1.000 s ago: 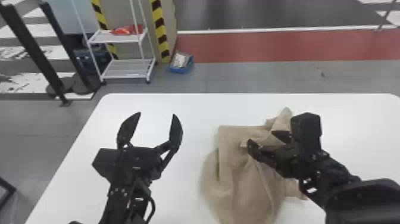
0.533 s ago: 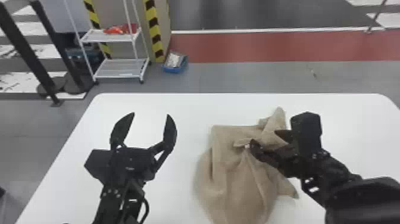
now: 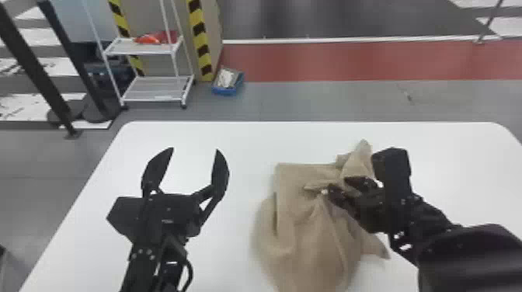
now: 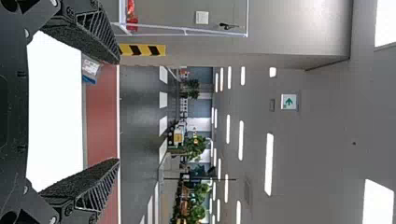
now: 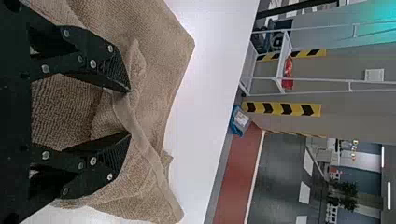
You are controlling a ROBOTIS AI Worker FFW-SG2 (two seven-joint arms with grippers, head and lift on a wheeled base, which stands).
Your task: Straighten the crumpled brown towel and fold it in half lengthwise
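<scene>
Found towel [image 3: 307, 233] right of centre on surface [image 3: 446, 155], rumpled, with far-left part fairly smooth and far-right part bunched; saw creases running toward near side; judged straightening partial at best; saw no clean lengthwise fold; judged most work left to do: to open out bunched part, flatten creases, square edges, then fold in half; saw right gripper [image 5: 129, 112] at bunched part, with jaws apart and a raised strip of towel crossing at the gap; could not tell whether touching; saw left gripper [image 3: 195, 149] over left side of surface, with jaws wide open and empty, well apart from towel.
</scene>
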